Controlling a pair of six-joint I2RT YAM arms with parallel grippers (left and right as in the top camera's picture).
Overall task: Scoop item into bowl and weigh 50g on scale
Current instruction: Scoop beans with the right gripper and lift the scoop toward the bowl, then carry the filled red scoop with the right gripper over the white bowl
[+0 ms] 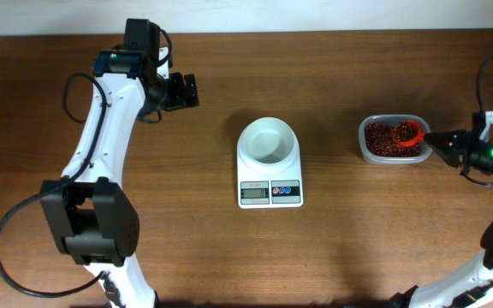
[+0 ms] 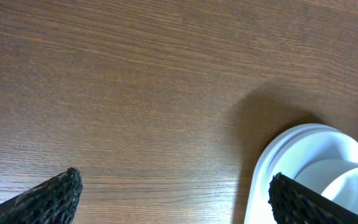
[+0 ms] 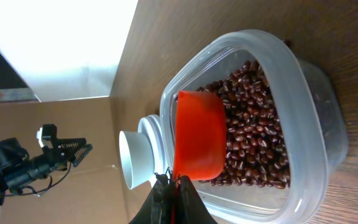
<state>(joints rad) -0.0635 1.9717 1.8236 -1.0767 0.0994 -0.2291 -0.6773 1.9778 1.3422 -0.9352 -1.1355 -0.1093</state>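
Observation:
The white bowl [image 1: 268, 141] stands on the white scale [image 1: 270, 181] at the table's middle; both show at the left wrist view's lower right, bowl [image 2: 347, 190] and scale [image 2: 272, 165]. The dark reddish-brown beans [image 1: 387, 141] fill a clear plastic container [image 1: 392, 158] at the right, also seen in the right wrist view [image 3: 253, 130]. My right gripper [image 1: 443, 141] is shut on the handle of an orange-red scoop [image 1: 410, 133], whose cup [image 3: 197, 134] is just above the beans. My left gripper [image 1: 187, 90] is open and empty, above bare table left of the scale.
The container's rim [image 3: 272, 59] surrounds the scoop. The table's far edge runs along the top of the overhead view. The left arm's base [image 1: 168, 305] stands at the front left.

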